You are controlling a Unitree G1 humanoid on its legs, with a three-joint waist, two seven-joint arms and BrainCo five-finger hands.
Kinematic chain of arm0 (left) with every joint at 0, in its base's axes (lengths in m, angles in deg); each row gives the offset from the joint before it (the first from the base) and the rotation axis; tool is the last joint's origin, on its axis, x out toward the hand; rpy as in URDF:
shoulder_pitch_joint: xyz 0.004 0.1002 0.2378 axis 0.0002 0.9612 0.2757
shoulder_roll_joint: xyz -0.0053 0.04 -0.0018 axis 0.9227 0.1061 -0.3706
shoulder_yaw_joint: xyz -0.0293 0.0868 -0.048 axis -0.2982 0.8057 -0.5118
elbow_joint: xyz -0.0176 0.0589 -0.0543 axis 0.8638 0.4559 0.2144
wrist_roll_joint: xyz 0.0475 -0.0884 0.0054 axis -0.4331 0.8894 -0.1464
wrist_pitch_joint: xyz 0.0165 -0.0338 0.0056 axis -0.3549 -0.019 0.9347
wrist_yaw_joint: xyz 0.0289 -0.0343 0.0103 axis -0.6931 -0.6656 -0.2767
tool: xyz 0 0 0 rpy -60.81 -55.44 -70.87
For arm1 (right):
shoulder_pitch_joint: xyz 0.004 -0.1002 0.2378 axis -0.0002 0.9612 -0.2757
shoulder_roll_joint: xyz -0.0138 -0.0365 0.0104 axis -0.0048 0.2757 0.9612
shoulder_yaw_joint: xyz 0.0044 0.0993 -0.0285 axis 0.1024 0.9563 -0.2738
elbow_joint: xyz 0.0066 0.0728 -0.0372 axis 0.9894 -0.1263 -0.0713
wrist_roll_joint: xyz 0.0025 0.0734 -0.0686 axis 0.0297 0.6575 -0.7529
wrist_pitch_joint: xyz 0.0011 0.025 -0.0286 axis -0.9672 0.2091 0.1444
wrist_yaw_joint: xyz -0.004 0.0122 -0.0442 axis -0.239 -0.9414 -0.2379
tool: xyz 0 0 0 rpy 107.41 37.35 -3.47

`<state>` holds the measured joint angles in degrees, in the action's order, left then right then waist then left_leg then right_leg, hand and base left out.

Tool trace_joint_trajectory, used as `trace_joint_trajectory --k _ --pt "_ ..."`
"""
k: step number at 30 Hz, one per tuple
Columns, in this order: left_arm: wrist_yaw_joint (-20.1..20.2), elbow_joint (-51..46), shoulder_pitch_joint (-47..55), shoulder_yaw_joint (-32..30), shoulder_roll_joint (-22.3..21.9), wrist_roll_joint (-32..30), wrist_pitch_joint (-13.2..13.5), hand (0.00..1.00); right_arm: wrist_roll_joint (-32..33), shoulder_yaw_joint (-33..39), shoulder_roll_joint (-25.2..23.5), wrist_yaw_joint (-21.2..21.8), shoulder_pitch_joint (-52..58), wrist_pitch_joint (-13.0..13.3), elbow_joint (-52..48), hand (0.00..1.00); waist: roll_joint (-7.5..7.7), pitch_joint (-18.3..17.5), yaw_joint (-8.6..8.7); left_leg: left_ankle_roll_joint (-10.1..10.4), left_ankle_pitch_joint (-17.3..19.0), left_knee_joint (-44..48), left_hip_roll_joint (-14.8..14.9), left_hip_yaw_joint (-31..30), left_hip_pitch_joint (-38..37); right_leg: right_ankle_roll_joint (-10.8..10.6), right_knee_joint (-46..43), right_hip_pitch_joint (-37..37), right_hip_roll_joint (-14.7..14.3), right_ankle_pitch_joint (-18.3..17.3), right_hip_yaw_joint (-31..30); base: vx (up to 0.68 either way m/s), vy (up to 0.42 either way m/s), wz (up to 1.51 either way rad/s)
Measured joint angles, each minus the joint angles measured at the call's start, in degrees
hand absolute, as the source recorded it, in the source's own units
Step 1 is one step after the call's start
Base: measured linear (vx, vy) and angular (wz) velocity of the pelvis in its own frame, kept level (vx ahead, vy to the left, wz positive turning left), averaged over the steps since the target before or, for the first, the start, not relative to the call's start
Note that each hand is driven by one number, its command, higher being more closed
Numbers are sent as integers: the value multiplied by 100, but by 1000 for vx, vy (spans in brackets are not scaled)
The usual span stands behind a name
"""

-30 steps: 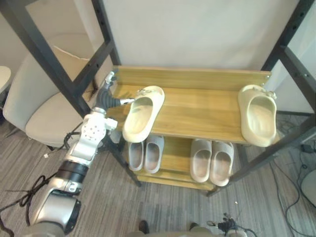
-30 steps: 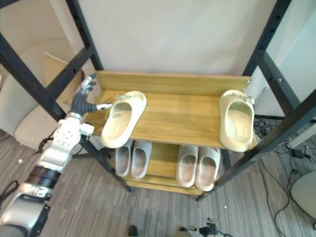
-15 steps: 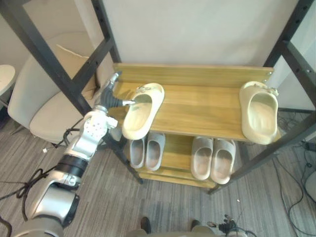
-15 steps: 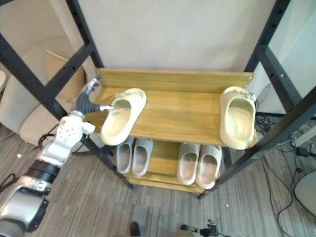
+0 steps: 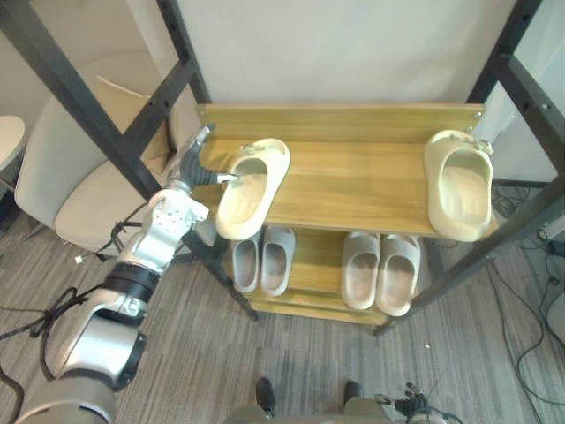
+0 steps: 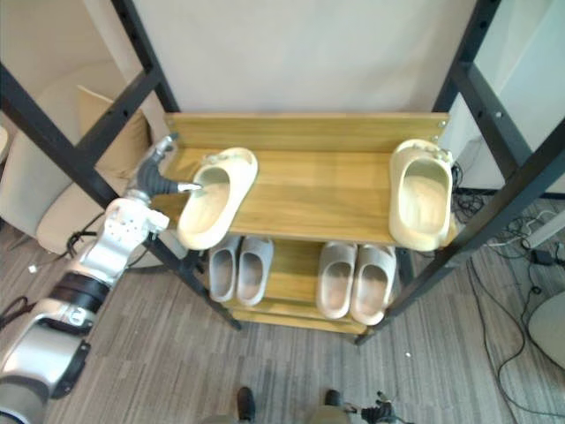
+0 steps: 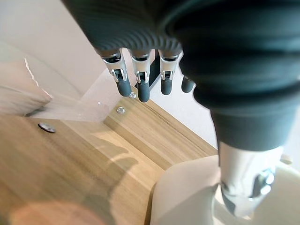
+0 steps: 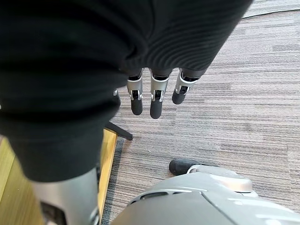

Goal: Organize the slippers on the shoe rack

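A cream slipper [image 5: 252, 187] lies tilted at the left end of the wooden shoe rack's top shelf [image 5: 353, 177], its heel hanging past the front edge. My left hand [image 5: 196, 166] is beside its outer side with straight fingers [image 7: 143, 86], and the thumb rests against the slipper's rim [image 7: 187, 197]. A matching cream slipper [image 5: 459, 194] lies at the shelf's right end, also overhanging the front. Two pairs of pale grey slippers [image 5: 262, 259] [image 5: 381, 272] stand on the lower shelf. My right hand [image 8: 156, 101] hangs open over the carpet.
Black metal frame posts [image 5: 106, 115] [image 5: 521, 71] cross in front of both ends of the rack. A beige chair [image 5: 71, 185] stands to the left, with a round white table edge [image 5: 7, 137] beyond. Cables [image 5: 530, 291] lie on the carpet at the right.
The whole view has shifted a little. My left hand stays against the left slipper's side, and the slippers keep their places on the rack.
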<state>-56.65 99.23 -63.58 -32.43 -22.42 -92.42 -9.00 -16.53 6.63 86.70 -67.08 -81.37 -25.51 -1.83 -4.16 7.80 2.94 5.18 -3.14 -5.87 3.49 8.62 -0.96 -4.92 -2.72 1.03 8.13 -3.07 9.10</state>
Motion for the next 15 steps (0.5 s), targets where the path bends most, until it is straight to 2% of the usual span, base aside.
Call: trace_joint_trajectory --k 9,15 --pt "-35 303 -276 40 -117 4 -126 0 122 44 -2 -17 20 27 -10 0 -18 27 13 36 -33 -3 -9 11 98 -13 -3 96 1 29 -33 -10 5 1" --pt "-241 339 -338 36 -352 14 -150 0 131 48 -7 -33 18 47 -11 0 -28 55 16 39 -36 -2 -8 14 99 -12 -1 96 0 36 -35 11 0 -1"
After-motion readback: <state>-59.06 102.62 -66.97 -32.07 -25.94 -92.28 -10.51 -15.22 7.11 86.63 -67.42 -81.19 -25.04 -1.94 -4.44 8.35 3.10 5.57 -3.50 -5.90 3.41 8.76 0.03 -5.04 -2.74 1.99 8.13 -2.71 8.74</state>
